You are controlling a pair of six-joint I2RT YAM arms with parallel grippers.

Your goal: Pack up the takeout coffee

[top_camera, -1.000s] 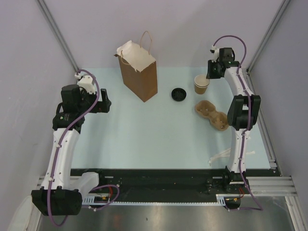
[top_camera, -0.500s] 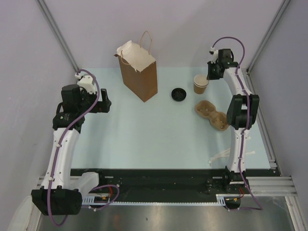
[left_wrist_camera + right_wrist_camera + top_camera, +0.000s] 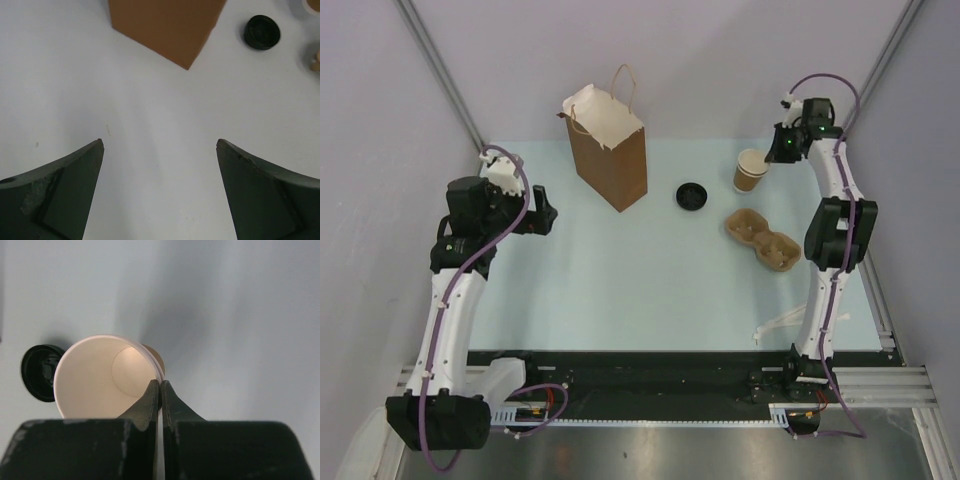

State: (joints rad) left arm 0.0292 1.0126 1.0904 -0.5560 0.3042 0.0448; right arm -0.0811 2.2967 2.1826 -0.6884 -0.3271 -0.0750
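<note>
From the top camera we look down on a pale counter (image 3: 620,290) with one arm on each side. On the far right, the right end effector (image 3: 769,160) is closed on the rim of the cup (image 3: 751,171), gripping it at the edge nearest the arm. The cup is tan, open at the top, and sits at the far right of the counter. We cannot tell whether its base touches the surface. Its black lid (image 3: 691,196) lies flat on the counter to the cup's left, apart from it. A brown pulp tray (image 3: 762,238) lies nearer to us than the cup. A tall brown bag (image 3: 610,155) with twine handles stands upright at the far middle, left of the lid. The left end effector (image 3: 545,210) hangs over the left side of the counter, well apart from everything.

From the left wrist camera we see the left end effector (image 3: 160,145) open wide, its two dark fingers far apart with nothing between them but bare counter. Beyond it stand the bag's lower corner (image 3: 167,27) and, to the right, the lid (image 3: 262,32).

From the right wrist camera we see the right end effector (image 3: 160,390) pinched shut on the cup's wall, one finger inside the rim and one outside. The cup (image 3: 95,377) shows its pale cream inside and is empty. The lid (image 3: 39,372) lies just beyond its left side.
</note>
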